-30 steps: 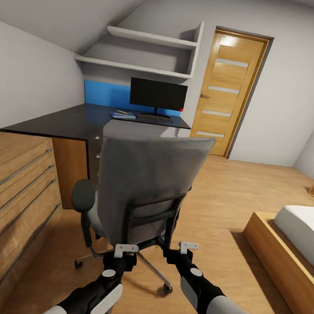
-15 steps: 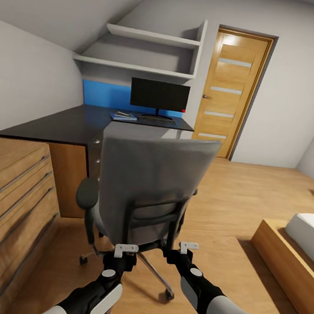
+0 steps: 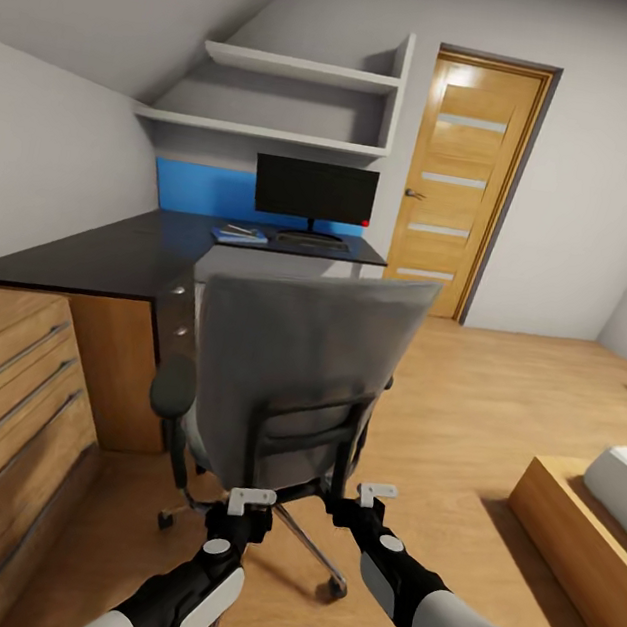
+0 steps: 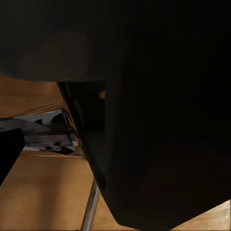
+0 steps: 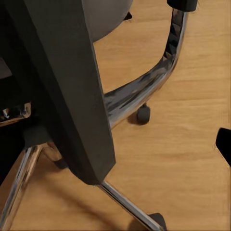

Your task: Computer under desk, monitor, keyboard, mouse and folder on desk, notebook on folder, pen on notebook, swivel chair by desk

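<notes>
Swivel chair (image 3: 294,371): on floor, back toward robot, beside the surface (image 3: 110,256). Monitor (image 3: 315,190), keyboard (image 3: 310,241), blue folder (image 3: 239,235): along surface's far edge. Left claw (image 3: 252,498), right claw (image 3: 376,492): just behind chair's back frame; spread or pinched, cannot tell.

Even, soft light fills the sharp head view, with a bright glare at the top of the door (image 3: 463,180) and straight lines bowing toward the edges, while the left wrist view is nearly black.
</notes>
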{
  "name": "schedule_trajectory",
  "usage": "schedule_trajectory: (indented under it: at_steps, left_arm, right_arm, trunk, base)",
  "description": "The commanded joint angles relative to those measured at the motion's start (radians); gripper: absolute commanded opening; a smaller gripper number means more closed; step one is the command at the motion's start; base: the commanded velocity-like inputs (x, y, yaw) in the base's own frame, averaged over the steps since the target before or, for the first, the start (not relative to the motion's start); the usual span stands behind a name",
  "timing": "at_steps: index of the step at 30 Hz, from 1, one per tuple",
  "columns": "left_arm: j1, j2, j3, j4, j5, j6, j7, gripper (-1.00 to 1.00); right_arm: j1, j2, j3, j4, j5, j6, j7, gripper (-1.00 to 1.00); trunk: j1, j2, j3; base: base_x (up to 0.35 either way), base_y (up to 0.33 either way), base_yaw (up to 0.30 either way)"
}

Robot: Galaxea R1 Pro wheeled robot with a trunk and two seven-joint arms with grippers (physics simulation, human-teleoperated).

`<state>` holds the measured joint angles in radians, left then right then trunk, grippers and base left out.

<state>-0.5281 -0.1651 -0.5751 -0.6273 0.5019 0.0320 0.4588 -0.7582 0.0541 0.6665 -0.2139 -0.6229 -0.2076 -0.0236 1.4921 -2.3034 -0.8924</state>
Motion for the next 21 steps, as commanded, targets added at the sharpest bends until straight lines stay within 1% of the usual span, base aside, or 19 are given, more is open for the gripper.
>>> schedule_trajectory:
  at_steps: [1,13,17,21]
  left_arm:
    - [-0.001,0.001,-0.006,-0.002,0.005,0.003,0.009,1.00]
    - [-0.001,0.001,-0.006,-0.002,0.004,0.003,0.009,1.00]
    - [-0.001,0.001,-0.007,-0.002,0.004,0.004,0.009,1.00]
    - [-0.001,0.001,-0.008,-0.001,0.006,0.005,0.006,1.00]
  right_arm:
    - [-0.001,0.000,0.008,0.001,-0.009,-0.004,-0.002,1.00]
    - [0.000,0.000,0.008,0.001,-0.008,-0.004,-0.002,1.00]
    - [0.000,-0.002,0.008,0.001,-0.008,-0.004,-0.002,1.00]
    - [0.000,-0.001,0.008,0.001,-0.008,-0.004,-0.002,1.00]
  trunk:
    - [0.000,0.000,-0.001]
    - [0.000,0.000,-0.001]
    - [0.000,0.000,-0.001]
    - [0.000,0.000,-0.001]
  base:
    - [0.308,-0.107,0.000]
    - [0.320,-0.015,0.000]
    - [0.325,0.064,0.000]
    - [0.323,0.150,0.000]
